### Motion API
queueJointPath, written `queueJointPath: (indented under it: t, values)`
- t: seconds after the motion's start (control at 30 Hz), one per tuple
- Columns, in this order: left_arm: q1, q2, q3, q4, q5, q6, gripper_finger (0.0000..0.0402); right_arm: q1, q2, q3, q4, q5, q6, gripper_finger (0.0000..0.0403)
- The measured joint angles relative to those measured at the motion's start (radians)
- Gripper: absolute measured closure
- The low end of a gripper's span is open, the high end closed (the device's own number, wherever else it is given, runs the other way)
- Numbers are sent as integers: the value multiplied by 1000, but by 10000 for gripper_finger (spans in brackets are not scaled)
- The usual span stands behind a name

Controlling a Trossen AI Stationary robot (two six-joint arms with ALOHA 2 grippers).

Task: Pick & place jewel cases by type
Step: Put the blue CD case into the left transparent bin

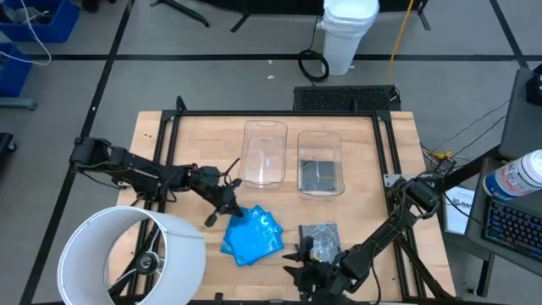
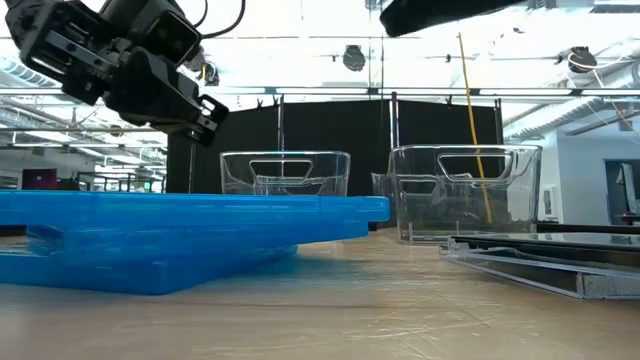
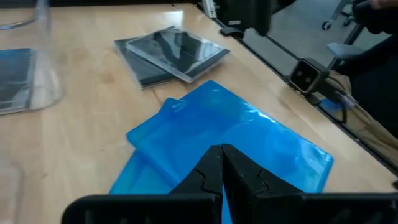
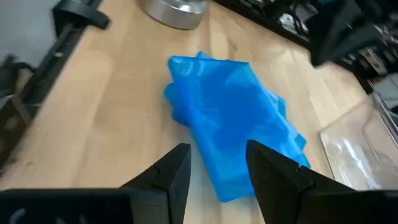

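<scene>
High view, blue jewel cases (image 1: 252,235): loose overlapping pile on the table's near middle, count hard to settle.
High view, dark jewel cases (image 1: 320,236): small stack just right of the blue pile, near edge partly covered by the right gripper (image 1: 306,264).
High view, bins: left bin (image 1: 265,153) clear, contents not made out; right bin (image 1: 320,162) holding a dark case (image 1: 320,175).
High view, left gripper (image 1: 227,209): at the blue pile's far-left corner, fingers too small to read here.
High view, lamp shade (image 1: 131,258): white, cut off by the bottom edge, hiding the table's near-left part.
Low view: blue cases fill the left foreground, dark cases lie at right, cropped; both bins behind.
Left wrist view: fingers (image 3: 208,171) pressed together, nothing between, over the blue pile.
Right wrist view: fingers (image 4: 176,171) apart, empty, blue pile beyond; possibly a metal base (image 4: 172,10) at the far edge.
</scene>
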Motion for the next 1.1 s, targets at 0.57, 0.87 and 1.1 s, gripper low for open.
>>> queueJointPath:
  t: [0.57, 0.87, 1.1]
  values:
    - [-104, 0, 0, -1, -87, -25, 392, -53, -7, -28, 255, -217, 1241, 288]
    - [-119, 0, 0, -22, -88, 10, 392, -54, -6, -104, 257, -278, 1499, 278]
    - [-118, 0, 0, -57, -104, 55, 392, -116, -6, -51, 264, -395, 1117, 283]
